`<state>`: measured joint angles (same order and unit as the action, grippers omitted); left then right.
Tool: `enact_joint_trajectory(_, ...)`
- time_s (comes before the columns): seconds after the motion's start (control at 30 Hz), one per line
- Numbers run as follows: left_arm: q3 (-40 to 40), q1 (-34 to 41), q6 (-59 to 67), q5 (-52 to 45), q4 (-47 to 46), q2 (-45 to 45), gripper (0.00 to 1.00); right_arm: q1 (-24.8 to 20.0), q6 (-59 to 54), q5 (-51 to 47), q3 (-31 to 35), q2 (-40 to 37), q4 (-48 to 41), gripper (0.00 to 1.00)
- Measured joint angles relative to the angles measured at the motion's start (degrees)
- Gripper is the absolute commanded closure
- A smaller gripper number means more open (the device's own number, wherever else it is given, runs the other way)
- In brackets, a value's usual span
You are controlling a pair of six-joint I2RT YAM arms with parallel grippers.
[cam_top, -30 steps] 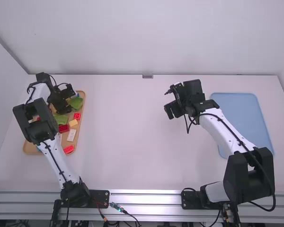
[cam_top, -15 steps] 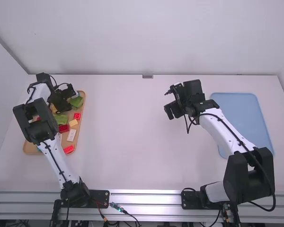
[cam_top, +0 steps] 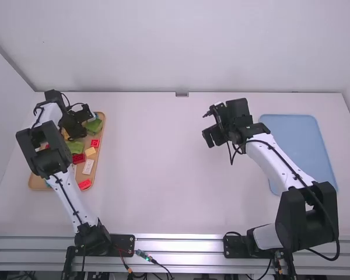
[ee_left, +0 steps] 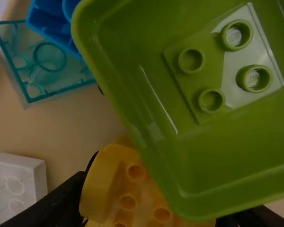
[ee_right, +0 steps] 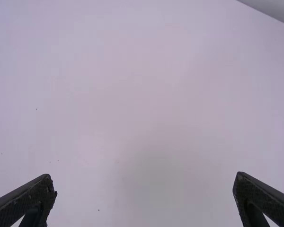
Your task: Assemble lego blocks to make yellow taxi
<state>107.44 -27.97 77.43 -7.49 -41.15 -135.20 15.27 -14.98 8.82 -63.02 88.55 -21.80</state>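
High view: white table, pale wall behind, metal rail in front. Blocks are loose afaict: light orange block, red block and white tile, all in the tan tray, w/ green dish near them. L gripper is over the tray's far part, R gripper well to the right of it; blue tray farther right still.

L wrist view: tan tray floor below. Yellow block has round studs, sits tilted & partly under a green piece w/ four studs inside. Fingers look to be closing around that yellow block, tho the green piece covers part. Also over the tray: blue block, see-through teal block, small white block.

R wrist view: plain tabletop, grey bit at a corner; fingers spread wide, nothing btwn.
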Motion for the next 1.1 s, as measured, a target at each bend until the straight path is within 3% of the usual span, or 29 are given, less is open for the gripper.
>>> enact_joint_trajectory(0.07,0.04,-0.04,0.0,-0.02,0.13,0.02,0.62,0.0,-0.15,0.04,-0.02,0.0,0.02,0.01)
enact_joint_trajectory(0.2,0.2,-0.04,0.02,-0.02,0.11,0.33,0.66,0.0,0.02,-0.02,-0.02,0.0,0.02,0.01)
enact_joint_trajectory(0.3,0.2,-0.04,-0.02,-0.02,0.09,0.33,0.55,0.0,-0.04,0.02,-0.02,0.02,0.02,0.01)
enact_joint_trajectory(0.43,0.44,0.15,-1.16,0.39,-0.13,0.33,0.56,0.0,0.0,0.02,-0.02,0.0,0.04,0.01)
enact_joint_trajectory(0.5,0.79,0.39,-2.51,1.7,-0.17,0.33,0.49,0.0,0.0,0.0,-0.02,0.02,0.13,0.01)
enact_joint_trajectory(0.57,1.07,0.5,-3.06,2.62,-0.68,0.31,0.41,0.0,0.0,0.02,-0.02,0.0,0.13,0.01)
enact_joint_trajectory(0.6,1.36,0.5,-3.41,3.17,-1.2,0.31,0.2,0.0,0.0,0.0,-0.02,0.0,0.13,0.01)
enact_joint_trajectory(0.67,1.53,0.5,-3.74,3.54,-1.2,0.31,0.09,0.0,0.0,0.02,-0.02,0.0,0.04,0.01)
enact_joint_trajectory(0.8,1.6,0.55,-4.28,3.69,-1.55,0.31,0.01,0.0,-0.04,0.0,-0.02,0.0,-0.31,0.01)
enact_joint_trajectory(1.1,1.57,-0.22,-4.09,2.16,-1.14,0.31,0.01,0.0,-0.04,0.0,-0.02,0.0,-0.46,0.01)
